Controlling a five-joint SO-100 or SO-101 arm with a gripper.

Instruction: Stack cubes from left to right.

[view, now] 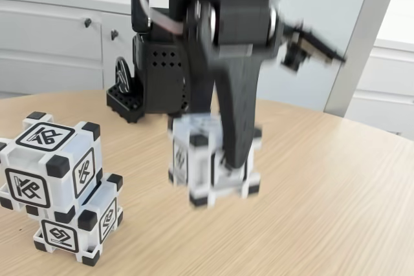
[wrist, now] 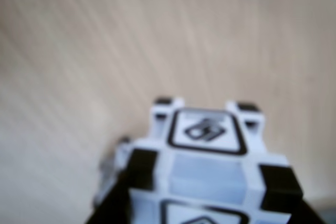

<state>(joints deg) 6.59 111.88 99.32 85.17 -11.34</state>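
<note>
Carrying the third cube (view: 210,163), apparently clamped in your tool (view: 234,159), you have the two-cube stack (view: 58,185) lying leftward in the fixed view

Table (view: 336,185) was light wood-grain laminate with a rounded edge; the same grain showed blurred in the wrist view (wrist: 105,51). Behind it stood white cabinets (view: 52,37) with paneled doors and two small dark knobs (view: 87,22), side by side near the door seam. A pale grey vertical panel (view: 359,37) leaned slightly at right. More white cabinetry (view: 391,88) sat at far right.
</note>
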